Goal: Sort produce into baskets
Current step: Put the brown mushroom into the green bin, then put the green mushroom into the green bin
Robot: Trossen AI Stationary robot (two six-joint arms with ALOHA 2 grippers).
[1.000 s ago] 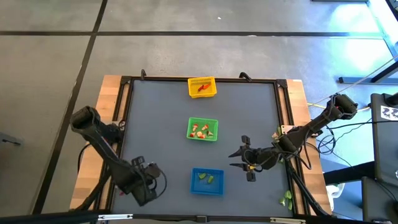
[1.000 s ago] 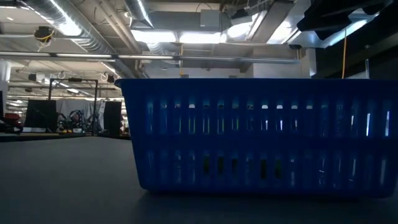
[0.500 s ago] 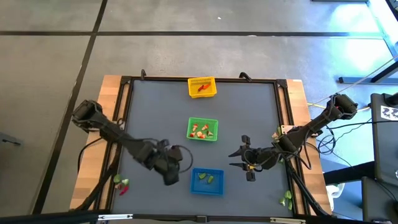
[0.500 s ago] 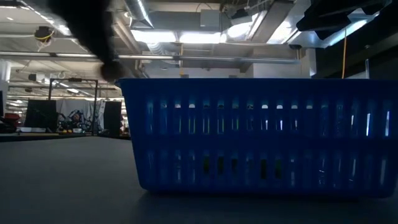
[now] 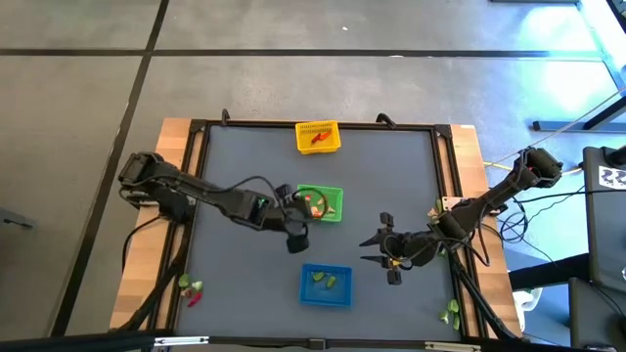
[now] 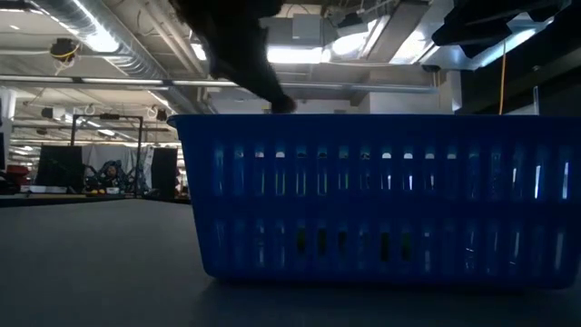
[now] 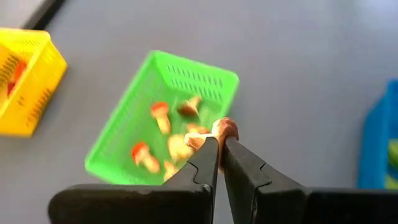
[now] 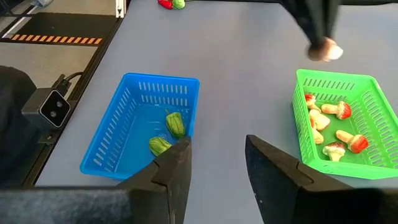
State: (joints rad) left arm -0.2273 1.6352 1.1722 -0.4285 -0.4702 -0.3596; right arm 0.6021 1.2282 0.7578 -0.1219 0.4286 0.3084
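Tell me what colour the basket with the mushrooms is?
Green. The basket holding the mushrooms shows best in the right wrist view.

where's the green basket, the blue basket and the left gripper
green basket (image 5: pixel 334 195): high view, in the middle of the table
blue basket (image 8: pixel 118 132): right wrist view, left of centre
left gripper (image 7: pixel 219 148): left wrist view, between the fingertips, shut on a mushroom piece (image 7: pixel 225 127)

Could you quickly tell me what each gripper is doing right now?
Left gripper: shut on a mushroom piece, near the green basket.
Right gripper: open, empty.
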